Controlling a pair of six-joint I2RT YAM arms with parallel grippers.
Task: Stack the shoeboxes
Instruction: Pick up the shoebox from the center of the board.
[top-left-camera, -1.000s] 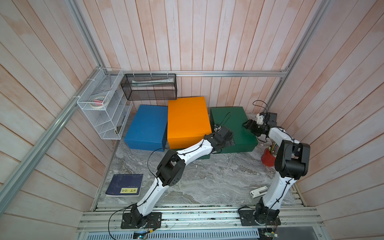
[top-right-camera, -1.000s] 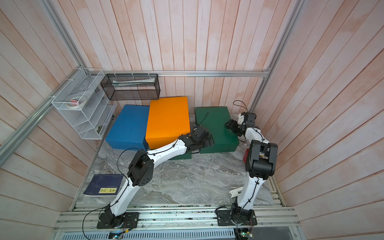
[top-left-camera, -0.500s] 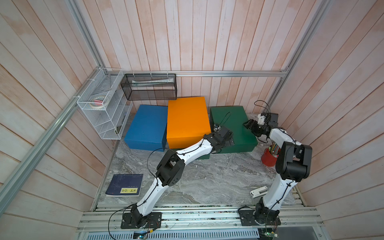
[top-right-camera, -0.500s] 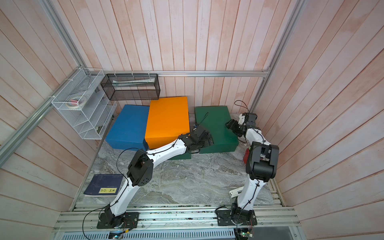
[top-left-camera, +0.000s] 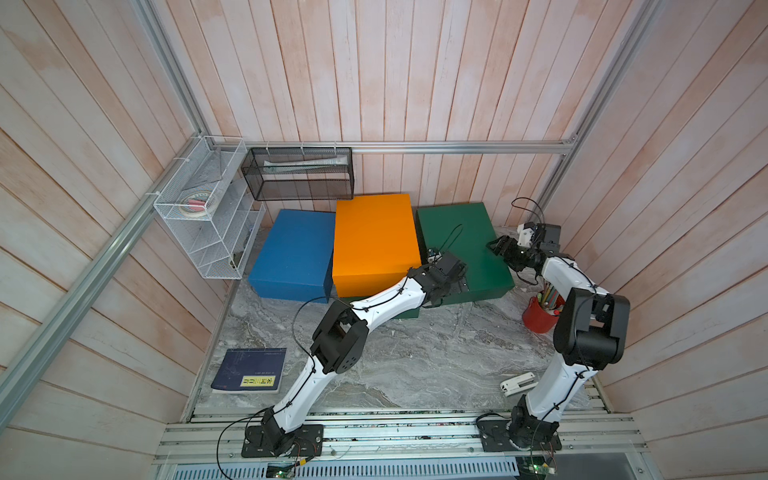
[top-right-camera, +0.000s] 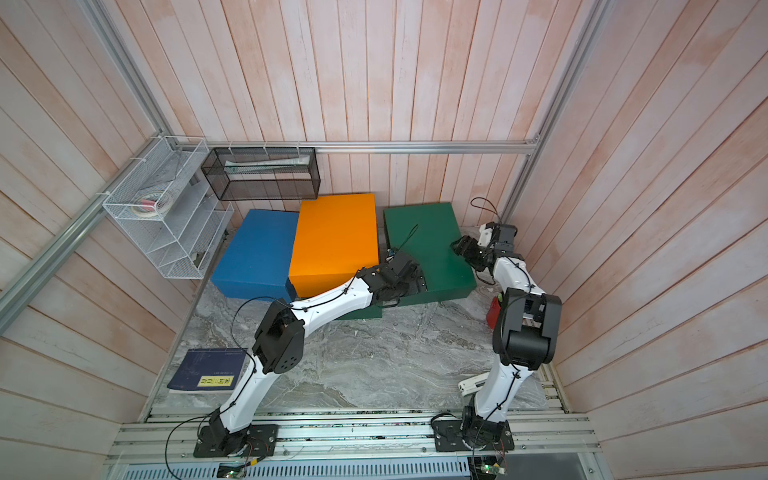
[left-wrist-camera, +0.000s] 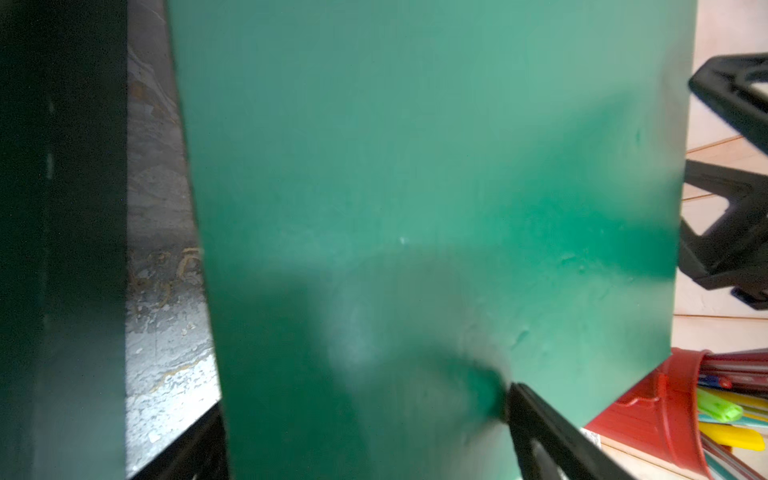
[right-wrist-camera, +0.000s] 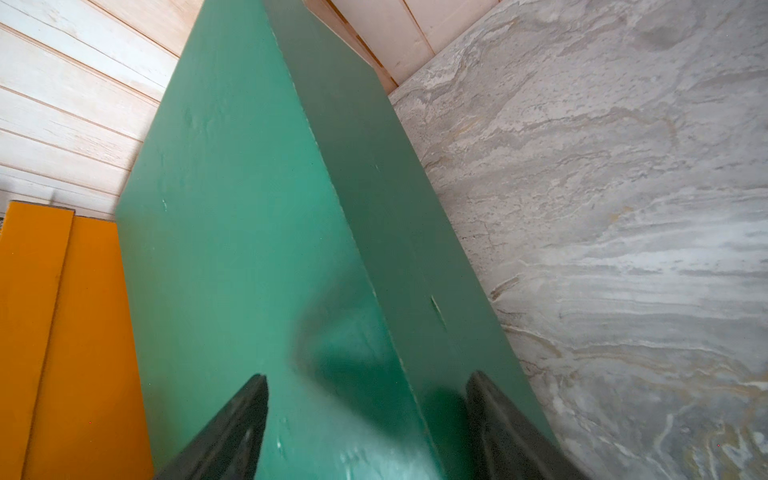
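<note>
– Although your left gripper (left-wrist-camera: 365, 399) sits just where it sat a second ago, at the near left corner of the dark green rectangular lidded cardboard shoebox (top-left-camera: 457, 232), your right arm's black elbow block (top-left-camera: 590, 332) has slid slightly toward the aluminium front rail (top-left-camera: 395, 434).

– And the jaws: do I have it?

– Your left jaws are spread wide: one finger (left-wrist-camera: 540, 432) lies on the lid, the other (left-wrist-camera: 195, 444) hangs beside the left wall. Your right gripper (right-wrist-camera: 366, 376) is spread too, astride the top right edge, one finger over the lid, one beside the side wall. Whether any pad presses the cardboard I cannot tell you.

– Has the box moved?

– Yes, yours has; the other three have not. Yours stands on the grey marbled tabletop (top-left-camera: 415, 357) at the right of the row, matte, its lid faintly dented toward your right gripper. A strip of bare marble parts it from the second dark green shoebox (top-right-camera: 361, 312), which carries the orange rectangular cardboard shoebox (top-left-camera: 374, 241). The blue rectangular cardboard shoebox (top-left-camera: 295, 253) stands just beside that pair on the left. A red cup of pens (top-left-camera: 538, 322) stands near its right side.
</note>
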